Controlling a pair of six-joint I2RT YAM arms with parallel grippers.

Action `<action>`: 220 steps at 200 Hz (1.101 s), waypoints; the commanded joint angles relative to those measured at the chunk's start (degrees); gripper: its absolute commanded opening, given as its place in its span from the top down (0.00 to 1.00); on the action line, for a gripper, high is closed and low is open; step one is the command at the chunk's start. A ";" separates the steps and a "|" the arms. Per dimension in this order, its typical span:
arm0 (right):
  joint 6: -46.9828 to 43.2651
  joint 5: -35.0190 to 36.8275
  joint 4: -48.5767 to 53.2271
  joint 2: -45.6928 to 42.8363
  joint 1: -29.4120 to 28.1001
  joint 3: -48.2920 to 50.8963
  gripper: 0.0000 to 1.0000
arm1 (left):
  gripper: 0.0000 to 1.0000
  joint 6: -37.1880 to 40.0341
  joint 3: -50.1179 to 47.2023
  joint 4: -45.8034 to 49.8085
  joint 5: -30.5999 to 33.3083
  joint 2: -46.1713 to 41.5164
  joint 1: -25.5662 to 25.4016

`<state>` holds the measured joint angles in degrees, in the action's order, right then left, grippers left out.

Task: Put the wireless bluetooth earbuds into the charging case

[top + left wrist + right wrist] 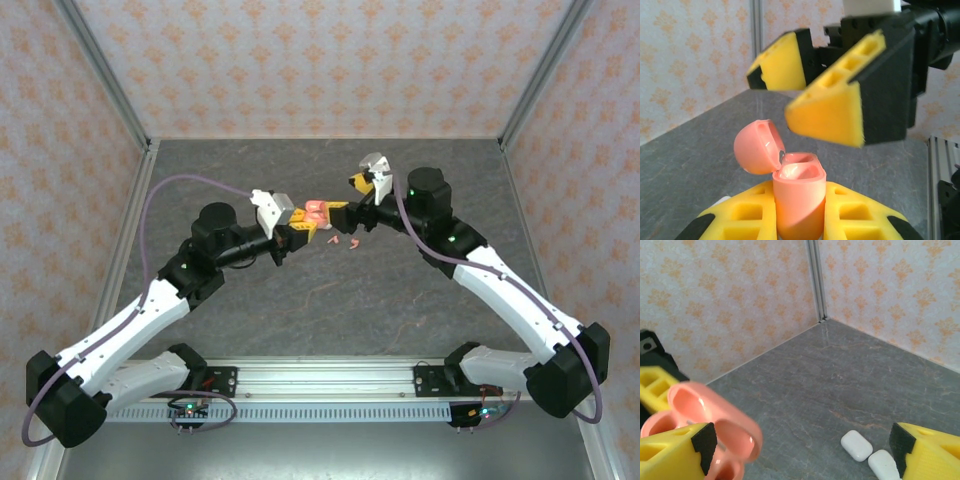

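Noted grey stone-patterned table (pixel 330 300) across the middle of the top view, walled by patterned panels. Found left arm (pixel 150 305) reaching in from lower left and right arm (pixel 500 275) from lower right, meeting just above frame centre.

Recorded left gripper (pixel 298 232) clamped tight on a salmon-pink charging case (pixel 799 200), held upright between the yellow pads at the bottom centre of the left wrist view. Confirmed lid (pixel 755 147) hinged open, tipped toward the left of that frame, with both wells facing up.

Recorded right gripper (pixel 800 455) spread wide and holding nothing, with its fingers (pixel 927 452) at the two bottom corners of the right wrist view and the open case beside the lower-left one; cannot tell whether they touch.

Logged two white pebble-shaped cases (pixel 856 445) lying side by side on the table, lower right of that view.

Located two small salmon-pink earbuds (pixel 336 241) loose on the table just below the grippers in the top view; too small to make out detail.
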<state>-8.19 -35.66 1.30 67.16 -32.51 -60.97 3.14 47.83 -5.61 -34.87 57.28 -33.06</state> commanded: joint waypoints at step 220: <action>24.69 15.68 31.22 29.15 0.02 -13.57 0.42 | 1.00 -5.82 -14.06 3.45 10.12 -17.02 -0.43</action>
<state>13.58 -22.44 29.12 91.55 -32.10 -71.31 -1.37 34.68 -1.85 -26.26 41.47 -33.30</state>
